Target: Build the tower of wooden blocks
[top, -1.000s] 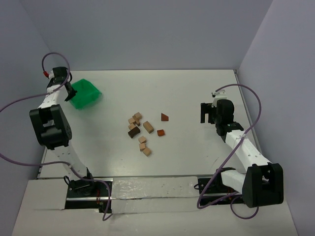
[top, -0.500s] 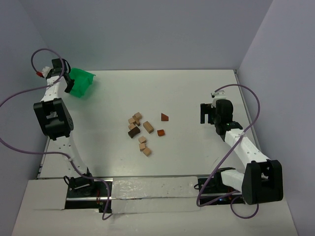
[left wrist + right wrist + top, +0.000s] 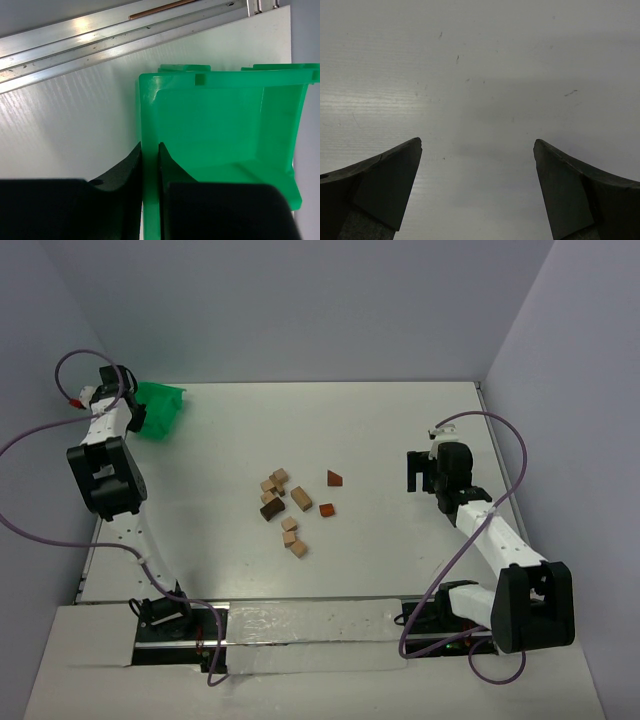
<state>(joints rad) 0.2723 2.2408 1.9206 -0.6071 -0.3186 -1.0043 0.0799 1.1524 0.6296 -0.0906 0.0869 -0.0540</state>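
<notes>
Tabletop [image 3: 400,430] bears scattered wood blocks [image 3: 288,505]; left fingers [image 3: 122,172] pinch bin [image 3: 210,130].

From overhead the wood blocks [image 3: 301,499] are tiny, but I can sort most of them out. The left bunch sits so tight I can't tell where one ends, so no firm count. The green bin [image 3: 160,408] is partly covered by the left arm [image 3: 105,465]. On the wrist camera the left hand [image 3: 149,152] hides the bin's lower wall, and both run off the bottom edge. The right hand [image 3: 477,145] is cropped there too, with only the finger ends showing.
</notes>
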